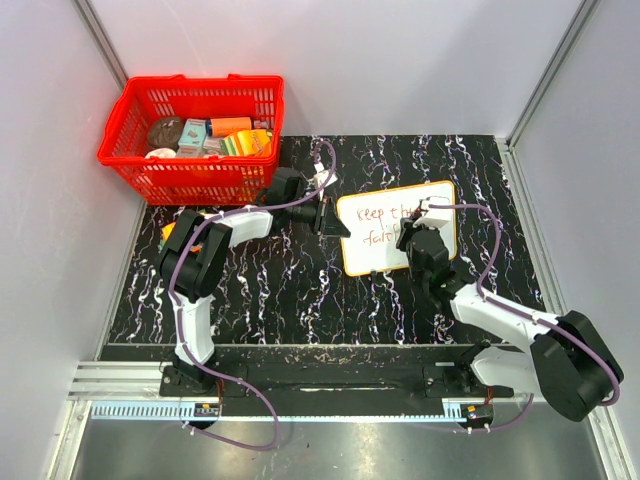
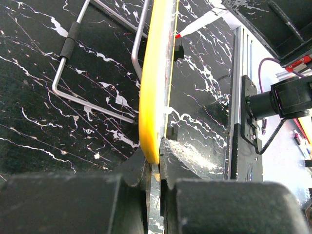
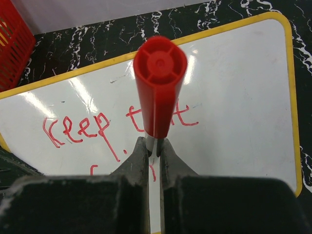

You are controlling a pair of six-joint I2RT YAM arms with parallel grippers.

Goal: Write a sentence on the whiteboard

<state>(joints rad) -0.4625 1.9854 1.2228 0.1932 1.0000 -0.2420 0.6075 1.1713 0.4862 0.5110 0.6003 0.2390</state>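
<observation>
1. The table [image 1: 300, 290] is a black surface veined with white (marble-like).
2. A red basket [image 1: 190, 182] sits at its far-left corner, full of small packages.
3. The yellow-rimmed whiteboard [image 1: 360, 262] rests right of centre, slightly askew; it does not lie flat, and the left gripper holds its left edge.
4. A small orange-yellow item [image 1: 168, 232] lies at the left edge, mostly hidden.

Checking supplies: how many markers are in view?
1: a red marker, clamped in the right gripper over the whiteboard. Others may be hidden in the basket.
</observation>
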